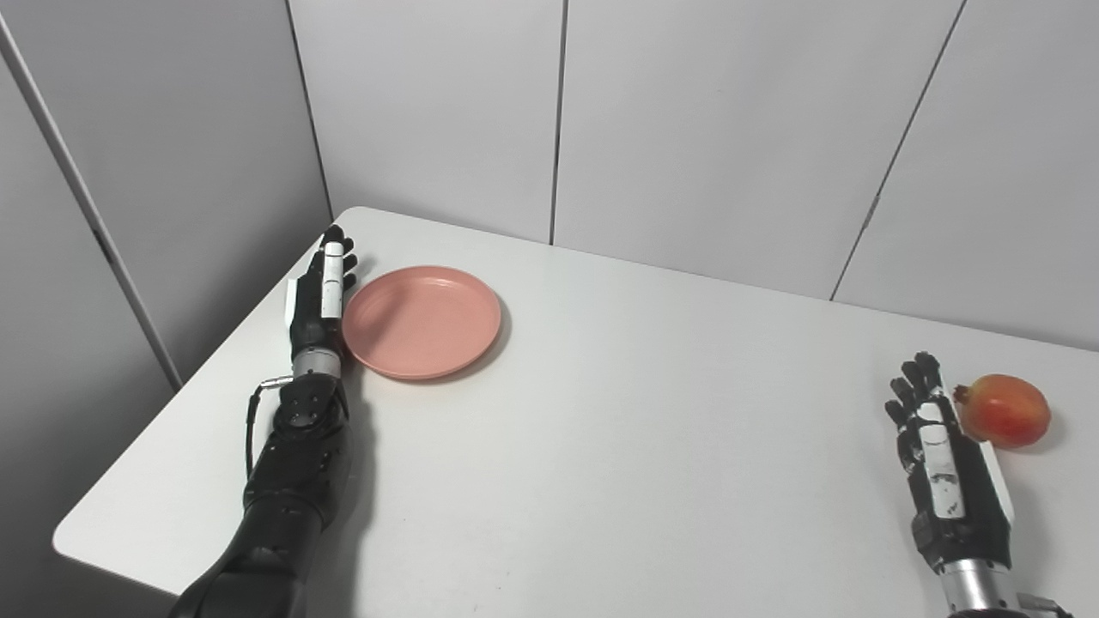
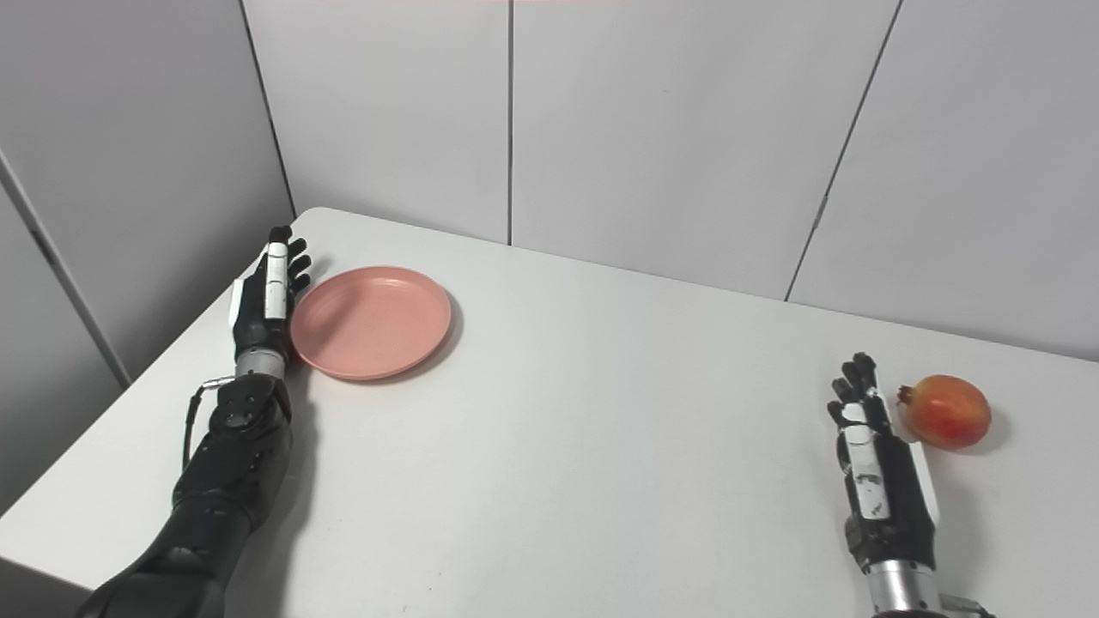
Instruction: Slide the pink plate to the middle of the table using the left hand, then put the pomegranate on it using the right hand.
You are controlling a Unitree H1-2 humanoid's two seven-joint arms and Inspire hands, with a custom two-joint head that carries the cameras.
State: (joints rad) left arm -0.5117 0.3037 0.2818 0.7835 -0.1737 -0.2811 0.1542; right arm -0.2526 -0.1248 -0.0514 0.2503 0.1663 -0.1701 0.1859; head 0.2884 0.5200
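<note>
Against the plate's (image 1: 421, 321) left rim, the open left hand (image 1: 321, 292) may ride over it and tip it, while the open, empty right hand (image 1: 944, 455) could roll the pomegranate (image 1: 1004, 409) away.

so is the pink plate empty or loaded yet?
Empty. The pink plate shows a bare inside; the pomegranate lies on the table beside the right hand.
</note>
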